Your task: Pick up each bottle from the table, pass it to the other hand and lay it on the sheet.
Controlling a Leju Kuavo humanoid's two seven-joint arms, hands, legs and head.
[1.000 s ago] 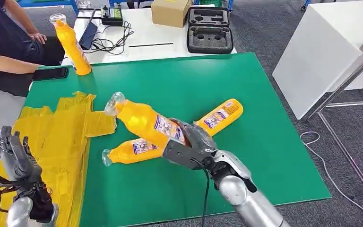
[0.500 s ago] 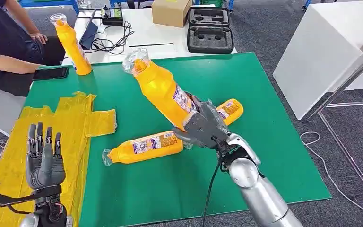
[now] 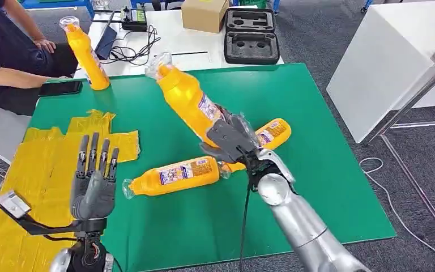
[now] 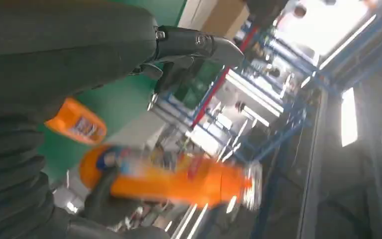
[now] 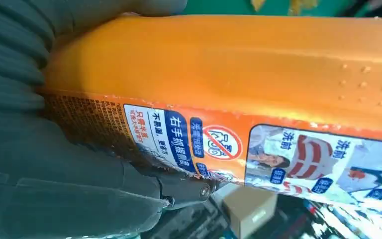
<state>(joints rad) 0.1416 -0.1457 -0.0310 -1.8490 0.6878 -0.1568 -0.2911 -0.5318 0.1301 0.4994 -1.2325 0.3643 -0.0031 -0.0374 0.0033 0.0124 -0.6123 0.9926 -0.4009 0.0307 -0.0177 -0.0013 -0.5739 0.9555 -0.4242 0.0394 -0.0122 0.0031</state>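
My right hand [image 3: 232,141] grips an orange bottle [image 3: 187,102] by its lower end and holds it tilted up above the green mat, its wrapped cap toward the far left. The same bottle [image 5: 258,69] shows close up in the right wrist view, and blurred [image 4: 179,181] in the left wrist view. My left hand [image 3: 93,184] is raised over the near left with its fingers straight and apart, holding nothing. A second bottle [image 3: 170,177] lies flat mid-mat. A third bottle [image 3: 269,134] lies behind my right hand. A fourth bottle [image 3: 86,54] stands upright at the far left. The yellow sheet [image 3: 45,164] covers the mat's left side.
The green mat [image 3: 317,187] lies on a table. A person [image 3: 5,51] sits at the far left, with a phone [image 3: 60,88] beside. Beyond the mat a white table holds a cardboard box [image 3: 204,14], a black foam case [image 3: 251,35] and cables [image 3: 127,51].
My right hand has lifted the bottle a little higher over the mat and swung its cap upward. My left hand has risen and moved right, toward the bottle.
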